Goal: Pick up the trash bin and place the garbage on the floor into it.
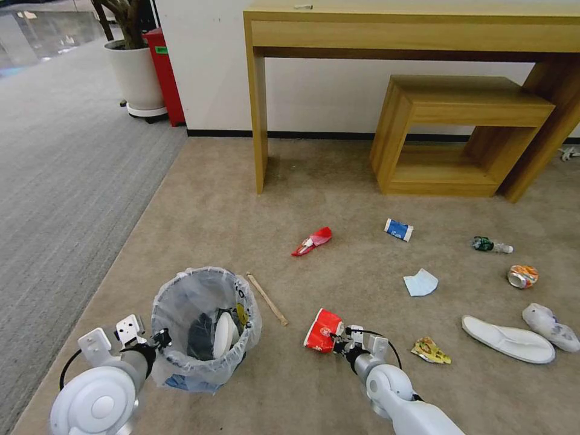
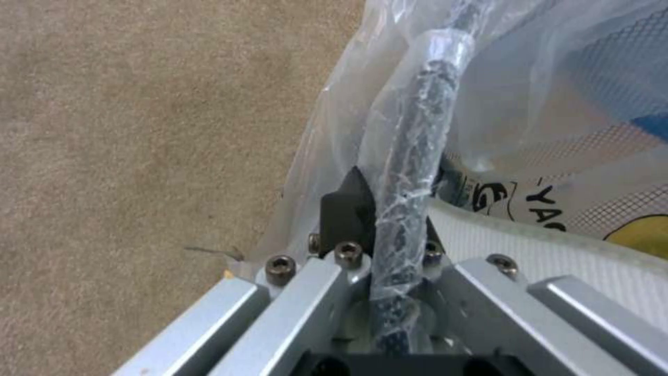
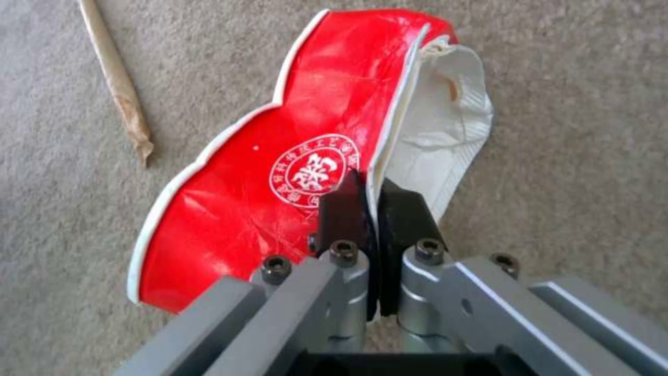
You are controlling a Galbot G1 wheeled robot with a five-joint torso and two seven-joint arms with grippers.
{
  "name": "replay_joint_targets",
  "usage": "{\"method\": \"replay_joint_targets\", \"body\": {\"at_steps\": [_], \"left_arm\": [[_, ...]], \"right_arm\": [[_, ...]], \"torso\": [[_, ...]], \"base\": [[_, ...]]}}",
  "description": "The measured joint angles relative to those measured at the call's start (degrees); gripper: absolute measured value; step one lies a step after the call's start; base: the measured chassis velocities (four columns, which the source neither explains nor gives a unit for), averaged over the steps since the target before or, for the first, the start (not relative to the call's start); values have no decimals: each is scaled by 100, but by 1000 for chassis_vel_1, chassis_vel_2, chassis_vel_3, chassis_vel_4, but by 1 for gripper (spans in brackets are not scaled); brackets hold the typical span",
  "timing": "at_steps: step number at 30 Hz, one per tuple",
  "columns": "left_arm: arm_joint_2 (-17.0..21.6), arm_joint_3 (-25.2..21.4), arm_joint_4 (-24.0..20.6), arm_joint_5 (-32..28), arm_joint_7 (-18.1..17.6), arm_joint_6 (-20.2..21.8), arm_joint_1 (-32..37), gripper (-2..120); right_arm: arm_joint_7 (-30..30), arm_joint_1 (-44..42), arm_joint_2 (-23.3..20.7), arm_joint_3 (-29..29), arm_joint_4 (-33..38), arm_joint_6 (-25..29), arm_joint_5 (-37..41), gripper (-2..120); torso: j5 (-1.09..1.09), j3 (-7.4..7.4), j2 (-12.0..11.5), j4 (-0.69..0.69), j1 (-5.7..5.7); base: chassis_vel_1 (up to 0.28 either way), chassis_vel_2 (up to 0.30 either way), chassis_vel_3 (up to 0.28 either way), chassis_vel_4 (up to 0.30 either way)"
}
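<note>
The trash bin [image 1: 181,296], lined with a crinkled clear bag, is at the lower left of the head view, with white and dark items inside. My left gripper [image 1: 162,339] is shut on its rim [image 2: 410,156], one finger inside the bag and one outside. My right gripper [image 1: 335,341] is shut on the edge of a red crushed cup [image 1: 322,330] [image 3: 278,156] low over the beige floor [image 1: 338,181]. A stick [image 1: 266,298] [image 3: 115,78] lies between bin and cup.
More garbage is scattered ahead and right: a second red cup [image 1: 312,241], blue-white cup [image 1: 399,229], mask [image 1: 420,283], bottle [image 1: 490,244], can [image 1: 522,276], yellow wrapper [image 1: 430,350], a white slipper, a crumpled plastic bag. A wooden desk [image 1: 417,30] and bench [image 1: 459,133] stand against the wall.
</note>
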Motion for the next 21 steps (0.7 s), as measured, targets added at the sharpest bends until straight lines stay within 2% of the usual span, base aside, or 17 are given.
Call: {"method": "replay_joint_targets", "body": {"at_steps": [7, 11, 21], "left_arm": [[11, 13, 26, -2, 9, -1, 1, 0], [-3, 42, 73, 20, 15, 0, -6, 0], [-87, 134, 183, 153, 66, 11, -24, 0]], "right_arm": [[-39, -88, -126, 24, 118, 75, -44, 0], [-278, -150, -226, 80, 132, 327, -71, 0], [-1813, -326, -554, 413, 243, 1439, -229, 0]], "torso": [[-2, 0, 0, -1, 0], [-2, 1, 0, -3, 0], [-1, 1, 0, -2, 0]], "base": [[0, 0, 0, 0], [0, 0, 0, 0], [0, 0, 0, 0]]}}
